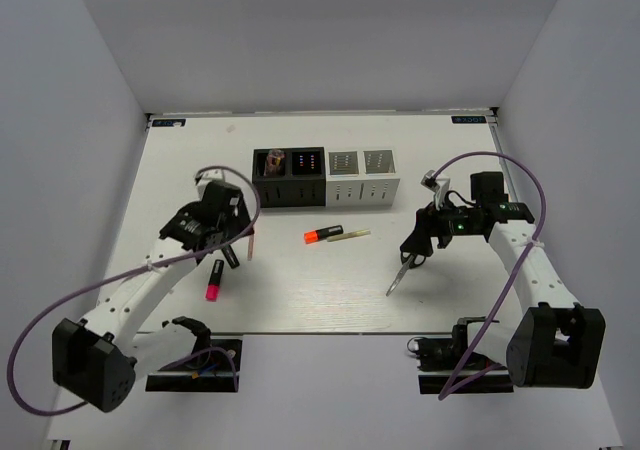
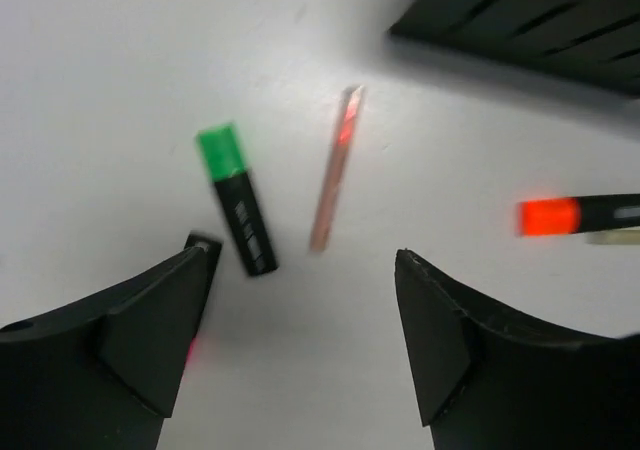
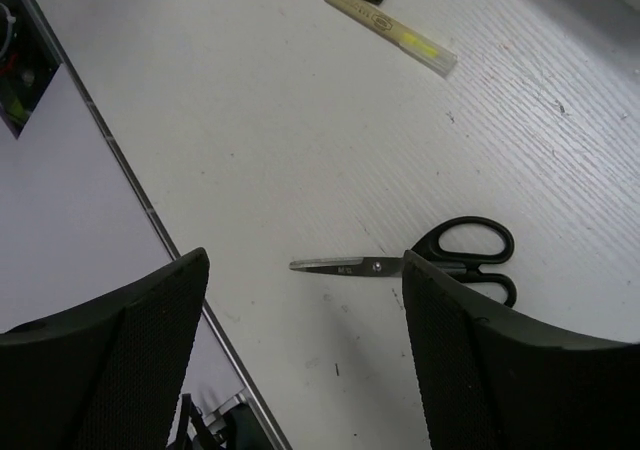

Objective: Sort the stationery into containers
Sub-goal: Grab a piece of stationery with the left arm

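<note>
1. Toward you and left of the container row (image 1: 325,177), your left end effector (image 2: 303,265) hangs over the counter (image 1: 300,295). Its fingers are spread wide and hold nothing. A green-capped marker (image 2: 238,202) and a pink stick (image 2: 335,182) lie just past the fingertips, side by side but apart.
2. Toward you and right of the row, your right end effector (image 3: 303,270) is likewise spread and empty. The scissors (image 3: 440,258) lie flat below the gap, blades closed, with one handle loop partly hidden by a finger.
3. Count four cups in the row, two black and two white.
4. Count three markers: the green one, an orange-capped marker (image 1: 323,234) just before the row's middle, and a pink-capped marker (image 1: 214,281) further toward you on the left.
5. Count two sticks, the yellowish stick (image 1: 348,235) just beside the orange one, and one pair of scissors.
6. Both arms reach out with elbows bent and wrists tipped down at the counter.
</note>
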`<control>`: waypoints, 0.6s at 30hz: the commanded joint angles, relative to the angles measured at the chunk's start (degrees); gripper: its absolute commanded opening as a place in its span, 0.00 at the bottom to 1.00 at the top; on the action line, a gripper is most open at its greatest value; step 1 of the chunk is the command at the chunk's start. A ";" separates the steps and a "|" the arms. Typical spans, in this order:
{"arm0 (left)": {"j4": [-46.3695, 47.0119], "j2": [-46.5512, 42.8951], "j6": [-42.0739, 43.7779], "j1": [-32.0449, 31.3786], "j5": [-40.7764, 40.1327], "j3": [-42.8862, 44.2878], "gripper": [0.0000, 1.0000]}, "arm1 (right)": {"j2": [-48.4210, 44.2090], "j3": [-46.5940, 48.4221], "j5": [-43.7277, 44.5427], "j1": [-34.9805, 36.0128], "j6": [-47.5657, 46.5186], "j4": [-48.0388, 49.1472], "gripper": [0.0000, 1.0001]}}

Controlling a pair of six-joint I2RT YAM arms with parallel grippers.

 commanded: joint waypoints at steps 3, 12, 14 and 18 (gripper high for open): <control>-5.28 -5.15 -15.51 7.18 4.52 -9.76 0.80 | 0.34 2.20 0.24 0.15 1.21 0.25 0.76; 2.80 7.77 -18.25 14.32 11.82 -9.07 0.58 | 0.16 2.12 -0.12 -0.03 1.30 -0.28 0.65; 1.59 11.00 -17.55 15.37 11.90 -7.84 0.63 | 0.16 2.12 -0.03 -0.11 1.21 -0.28 0.65; 2.10 15.14 -15.26 16.78 11.99 -5.03 0.68 | 0.34 2.03 0.15 -0.03 1.03 -0.19 0.65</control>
